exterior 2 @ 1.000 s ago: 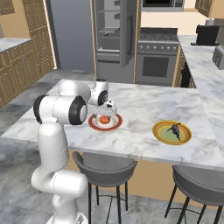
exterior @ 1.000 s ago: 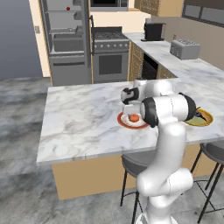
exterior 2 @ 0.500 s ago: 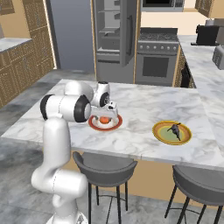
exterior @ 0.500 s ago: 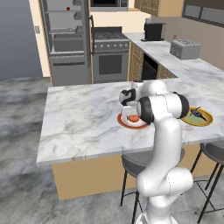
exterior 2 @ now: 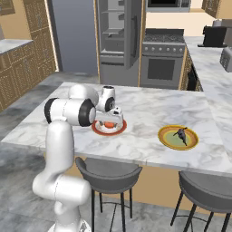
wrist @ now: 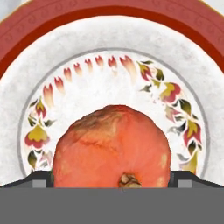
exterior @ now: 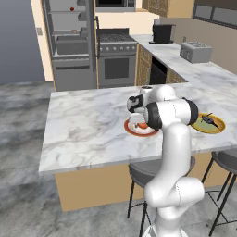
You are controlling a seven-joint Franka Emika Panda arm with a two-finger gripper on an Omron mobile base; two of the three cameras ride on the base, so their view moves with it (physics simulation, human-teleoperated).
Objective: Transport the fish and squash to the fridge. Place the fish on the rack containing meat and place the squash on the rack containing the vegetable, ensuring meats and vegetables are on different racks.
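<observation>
The gripper [exterior 2: 110,121] was down over a red-rimmed plate [exterior 2: 118,130] on the marble island counter [exterior: 88,129], near its front edge. Its jaws stood fully apart, one dark finger tip [wrist: 40,178] at each side of the squash [wrist: 112,146], and no contact with it could be confirmed. The squash, orange and slightly flattened with a brown stem scar, sat on the plate's white centre inside a ring of painted red and yellow leaf motifs. In the base views the squash [exterior: 143,125] showed as a small orange lump just below the hand.

The fish [exterior 2: 181,133], dark and small, lay on a yellow-rimmed green plate [exterior 2: 168,139] further along the same counter, well apart from the arm.

The fridge [exterior 2: 118,40] stood open beyond the island, beside the steel oven range [exterior 2: 163,59]. A small red item [exterior: 71,9] rested on an upper shelf; its identity could not be determined.

No brand, label or writing was legible on any item
</observation>
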